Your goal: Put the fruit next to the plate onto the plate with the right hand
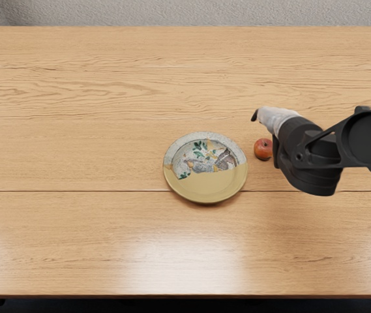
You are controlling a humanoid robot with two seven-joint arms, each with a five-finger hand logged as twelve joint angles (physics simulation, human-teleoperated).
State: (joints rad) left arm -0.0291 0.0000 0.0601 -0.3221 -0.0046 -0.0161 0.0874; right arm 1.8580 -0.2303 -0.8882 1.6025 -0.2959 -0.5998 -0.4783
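Bright, even light; pale glare on table (pixel 172 257) nr front edge, all sharp.

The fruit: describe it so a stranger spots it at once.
On the wooden table, find the patterned plate. Just right of its rim, not touching, lies the fruit. It is small, round and red-orange, unlike the pale right hand beside it.

The plate (pixel 205 188) lies on the table (pixel 107 98), a little right of the middle, about halfway between the far and near edges. The fruit (pixel 263 149) sits on the table just beside the plate's right rim, apart from it. The right arm (pixel 315 156) comes in from the right edge, with the right hand (pixel 275 120) just behind and right of the fruit
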